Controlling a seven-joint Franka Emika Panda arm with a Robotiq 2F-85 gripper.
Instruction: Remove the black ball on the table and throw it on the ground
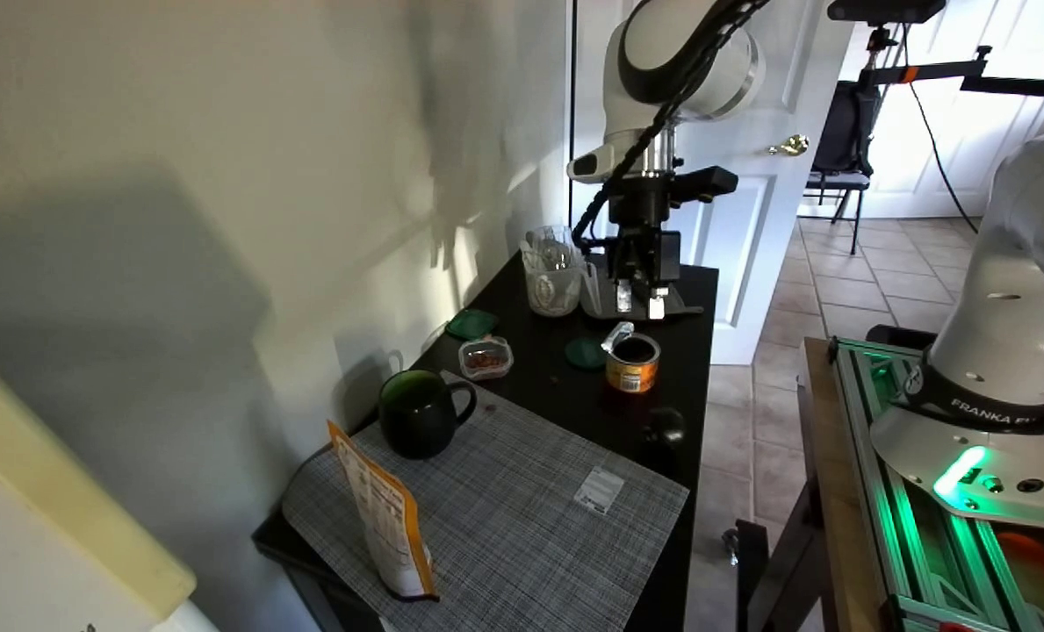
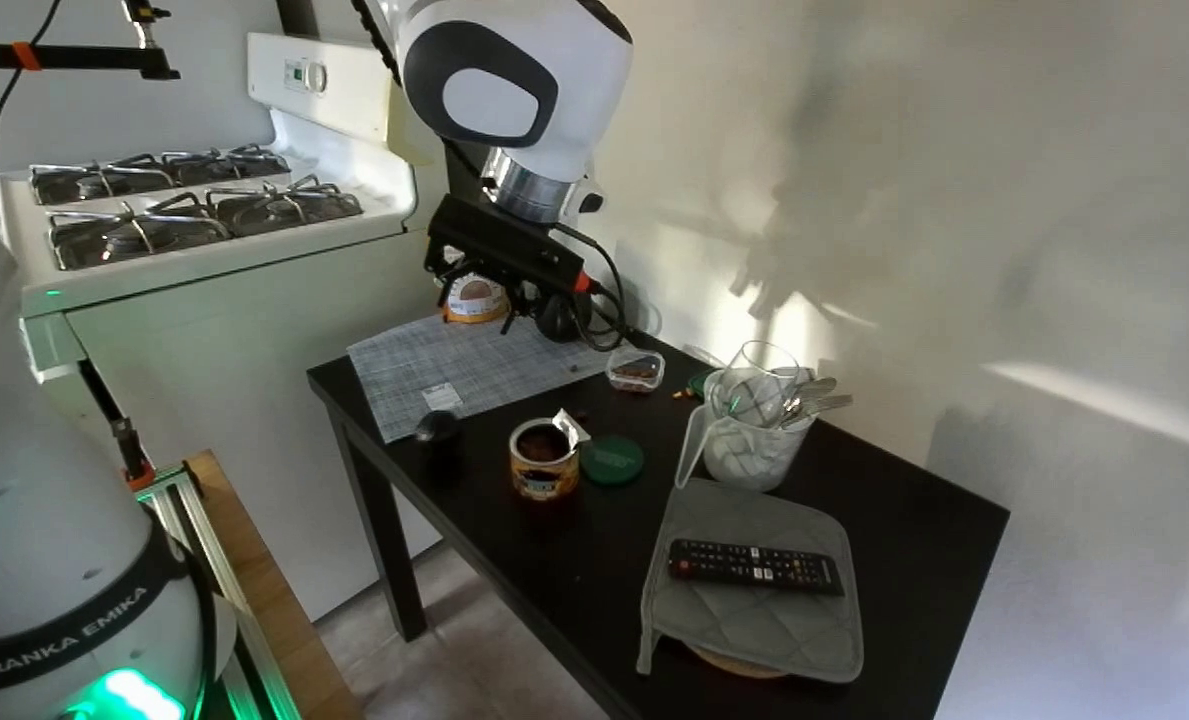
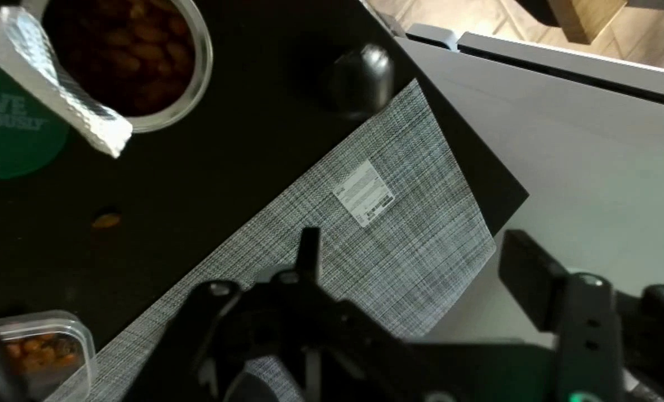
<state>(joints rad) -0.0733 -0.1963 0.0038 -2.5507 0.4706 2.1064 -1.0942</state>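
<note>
Location of black ball and state of tool

The black ball is seated on the surface, just beside the grey woven mat and near the nut can. The tool is suspended above the surface; its fingers are spaced apart.

- Pincer at btm, jaws apart
- Blk ball on blk desk, by corner of grey mat
- White label on mat
- Open can w/ nuts, foil strip over rim
- Green lid part-hidden by foil
- Clear tub w/ orange bits
- Tiled floor past desk edge
</note>
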